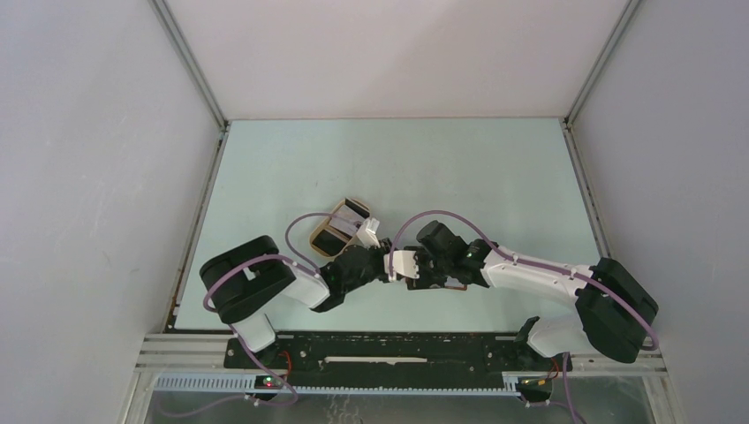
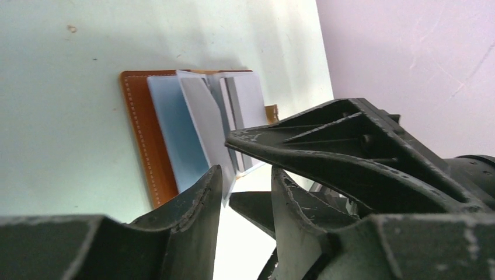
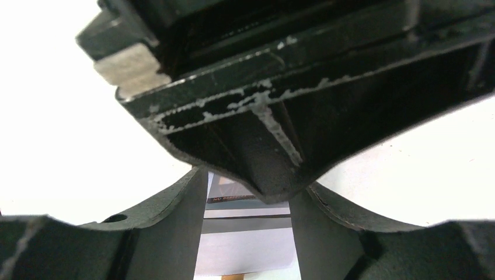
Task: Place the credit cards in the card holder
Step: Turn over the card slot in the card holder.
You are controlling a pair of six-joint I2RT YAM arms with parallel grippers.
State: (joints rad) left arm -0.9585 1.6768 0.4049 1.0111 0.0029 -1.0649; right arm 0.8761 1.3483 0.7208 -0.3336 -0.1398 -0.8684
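Observation:
The card holder [image 1: 346, 225], brown leather, lies open on the table just beyond both grippers. In the left wrist view the card holder [image 2: 149, 134] shows bluish and grey leaves fanned upright. My left gripper [image 1: 386, 265] and right gripper [image 1: 417, 269] meet tip to tip around a whitish credit card [image 1: 402, 262]. The right gripper [image 3: 251, 186] is only part shut, and the credit card's striped face shows beyond its fingers. The left gripper [image 2: 247, 170] has its fingers apart, and a glaring white surface [image 2: 245, 233] fills the gap. Whether those fingers still press the card does not show.
The right arm's dark fingers [image 2: 327, 146] cross close over the left gripper. Grey walls and metal frame posts [image 1: 212, 106] close in the pale green table [image 1: 495, 177] on three sides. Purple cables [image 1: 442, 216] loop above both wrists.

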